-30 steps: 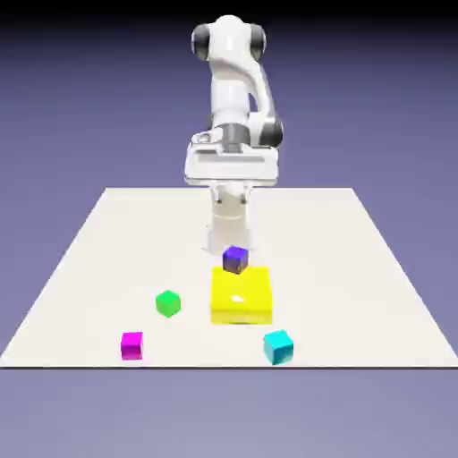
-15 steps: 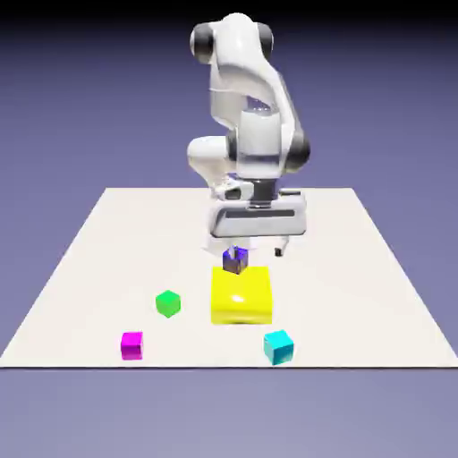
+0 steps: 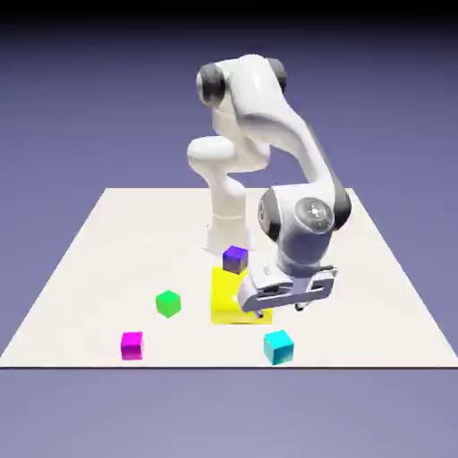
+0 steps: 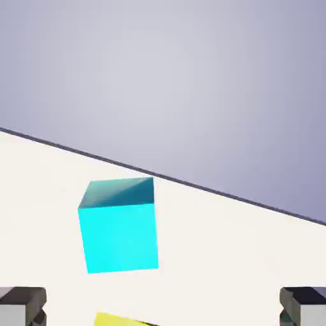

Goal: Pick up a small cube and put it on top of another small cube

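we see the claw [image 3: 279, 309] hanging low over the white surface [image 3: 376, 295], its two grey fingertips [image 4: 23, 304] spread wide apart with nothing between them. in the hand view the tips sit at the two bottom corners, and the gap between them is bare surface. the claw is empty and touches no cube.

just in front of it, toward the near edge of the surface, sits the small cyan cube [image 3: 278, 346], resting flat by itself. in the hand view this cube [image 4: 119, 225] shows large and upright, left of the middle, above the left fingertip and apart from it, with the surface edge running slantwise behind it.

under and behind the claw lies the big yellow block [image 3: 224, 293], partly hidden by the hand in the exterior view; a sliver of it [image 4: 121, 319] shows at the bottom of the hand view. a small purple cube [image 3: 235, 259] stands at the block's far side; whether it sits on the block or just behind it we cannot tell.

further toward the exterior view's left are the green cube [image 3: 167, 303] and, nearer the front edge, the magenta cube [image 3: 131, 344], each alone and well apart from the cyan one.

the white arm [image 3: 268, 116] bends down from its base at the far side.
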Action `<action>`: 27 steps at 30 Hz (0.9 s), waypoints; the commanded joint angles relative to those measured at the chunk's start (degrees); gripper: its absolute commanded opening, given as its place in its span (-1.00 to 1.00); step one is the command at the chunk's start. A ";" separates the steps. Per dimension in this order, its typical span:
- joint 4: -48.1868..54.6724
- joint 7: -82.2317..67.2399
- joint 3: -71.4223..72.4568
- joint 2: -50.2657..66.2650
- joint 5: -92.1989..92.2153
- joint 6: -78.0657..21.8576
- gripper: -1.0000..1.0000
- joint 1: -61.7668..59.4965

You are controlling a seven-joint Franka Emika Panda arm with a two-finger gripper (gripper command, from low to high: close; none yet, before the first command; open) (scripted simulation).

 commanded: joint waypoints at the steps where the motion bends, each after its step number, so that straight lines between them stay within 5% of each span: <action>1: 2.03 0.05 0.26 2.08 -0.27 -2.23 0.00 0.17; 9: 16.62 0.38 2.16 17.06 -2.24 -18.28 0.00 1.37; 15: 7.56 1.15 1.74 17.45 -2.91 -8.94 0.00 0.47; 16: 7.56 1.15 1.74 17.45 -2.91 -8.94 -1.00 0.47; 21: 15.85 0.45 2.12 17.10 -2.30 -17.49 -1.00 1.29; 27: 4.93 -2.35 -8.66 9.47 2.38 -14.64 -1.00 -0.08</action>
